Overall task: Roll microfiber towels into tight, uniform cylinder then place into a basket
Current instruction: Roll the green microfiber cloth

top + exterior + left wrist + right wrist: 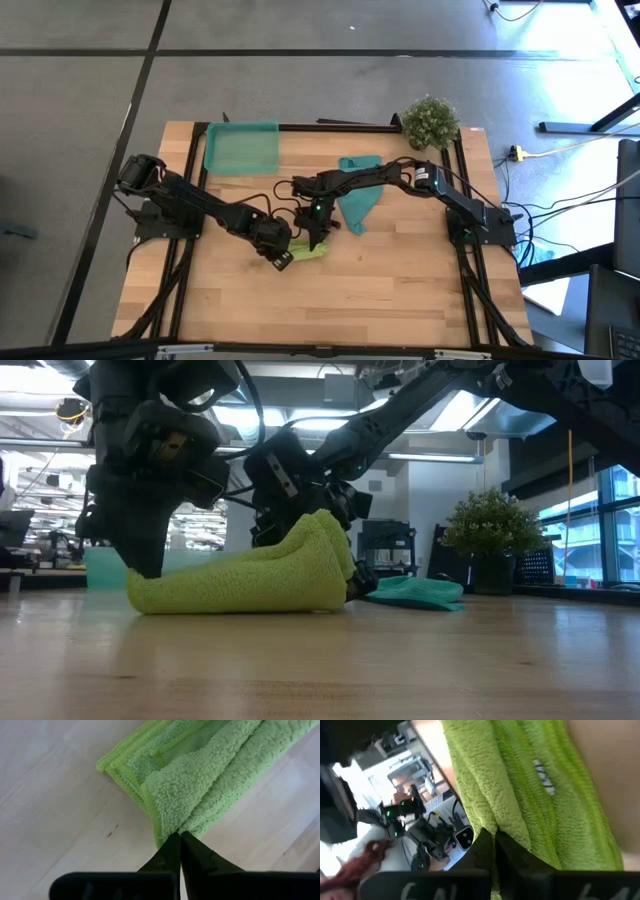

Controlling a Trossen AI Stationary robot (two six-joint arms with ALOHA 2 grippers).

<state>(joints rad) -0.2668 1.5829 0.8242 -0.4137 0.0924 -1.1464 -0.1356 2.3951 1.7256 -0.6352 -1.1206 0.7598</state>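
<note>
Because both claws pinch the lime towel [308, 252] at opposite ends, you keep its roll tight near the table's [400, 300] middle; left claw [283, 260] and right claw [318, 243] are pressed together on fabric; the basket [241, 147] waits at the far left corner.

This looks like a robotics lab in an open-plan office: a wooden workbench [400, 290] on a black metal frame stands on a smooth grey floor, with ceiling strip lights [40, 400], desks with monitors [385, 550], trailing cables [570, 205] and large windows [620, 520] behind.
</note>
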